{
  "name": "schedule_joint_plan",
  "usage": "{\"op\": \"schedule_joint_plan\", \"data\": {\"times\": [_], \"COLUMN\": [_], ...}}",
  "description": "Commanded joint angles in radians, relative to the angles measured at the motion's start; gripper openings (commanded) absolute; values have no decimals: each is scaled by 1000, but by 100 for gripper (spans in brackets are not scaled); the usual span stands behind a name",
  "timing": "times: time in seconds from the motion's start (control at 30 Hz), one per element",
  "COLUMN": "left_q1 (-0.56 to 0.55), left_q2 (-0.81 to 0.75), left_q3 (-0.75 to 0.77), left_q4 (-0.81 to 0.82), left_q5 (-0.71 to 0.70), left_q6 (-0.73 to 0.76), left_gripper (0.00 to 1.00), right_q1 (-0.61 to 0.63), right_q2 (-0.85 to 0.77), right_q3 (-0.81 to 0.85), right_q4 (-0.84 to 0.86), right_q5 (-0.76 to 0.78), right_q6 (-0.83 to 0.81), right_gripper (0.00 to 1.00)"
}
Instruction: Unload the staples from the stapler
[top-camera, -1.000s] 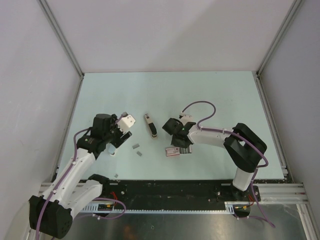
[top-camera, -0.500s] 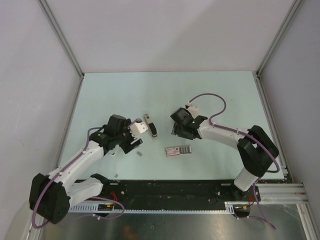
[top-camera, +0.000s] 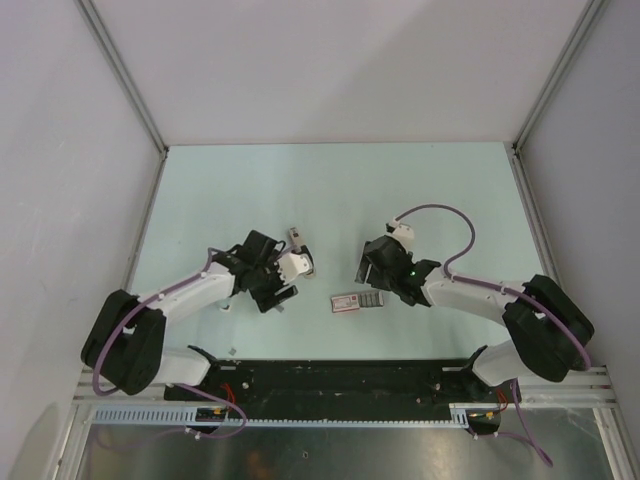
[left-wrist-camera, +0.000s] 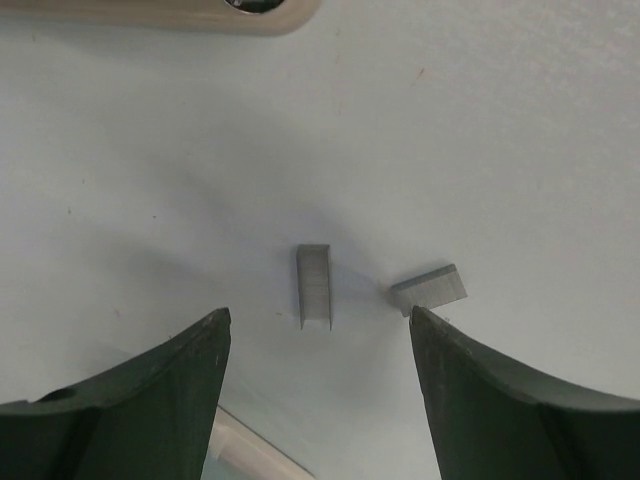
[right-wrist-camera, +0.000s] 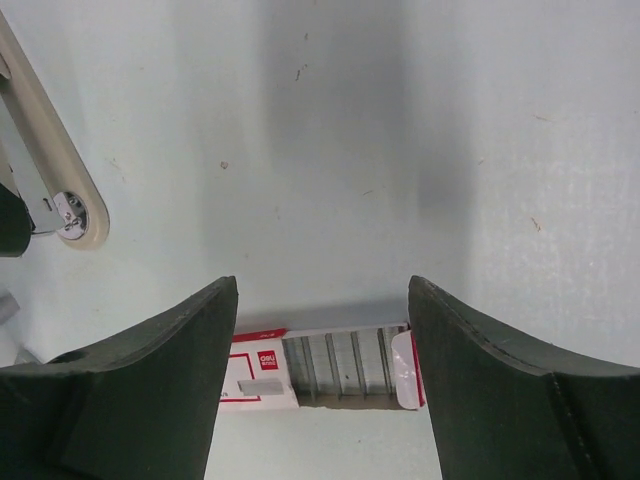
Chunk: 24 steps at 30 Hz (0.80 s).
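At the near side of the desk (top-camera: 330, 190), the left arm has moved lower and a little farther in within the last second. Its forearm now stretches low and rightward, and the left gripper (left-wrist-camera: 318, 318) hangs with its jaws wide apart and nothing between them. It straddles two loose strips of staples (left-wrist-camera: 313, 286) that lie flat, near each other but not touching. Some staples seem to be out already, and the arm is probably lining up to collect them or to reach past them. A little farther right, the pink-and-dark box (right-wrist-camera: 262, 368) rests open with rows of strips showing. The right gripper (right-wrist-camera: 322, 290), equally wide open and empty, has drawn back toward its own side and points down above the box's far edge. Beyond both, the stapler (right-wrist-camera: 62, 214) lies on the desk between the two grippers, held by neither, and the left wrist partly hides it in the overhead view.
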Motion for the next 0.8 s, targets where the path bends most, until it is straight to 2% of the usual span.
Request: {"op": "schedule_joint_plan", "data": {"times": [0.0, 0.37, 0.57, 0.77], "left_q1": [-6, -5, -6, -5], "left_q2": [31, 60, 70, 94], "left_q3": [65, 81, 66, 71], "left_q4": [29, 29, 29, 29], "left_q5": [30, 35, 34, 28], "left_q6": [-1, 5, 14, 22], "left_gripper": [77, 73, 60, 56], "right_q1": [-11, -12, -13, -18], "right_q2": [-51, -41, -50, -55], "right_q3": [-43, -90, -98, -101], "right_q4": [142, 182, 183, 182], "right_q5": [11, -39, -42, -51], "right_q6": [-37, -35, -34, -28], "right_gripper": [73, 64, 58, 53]}}
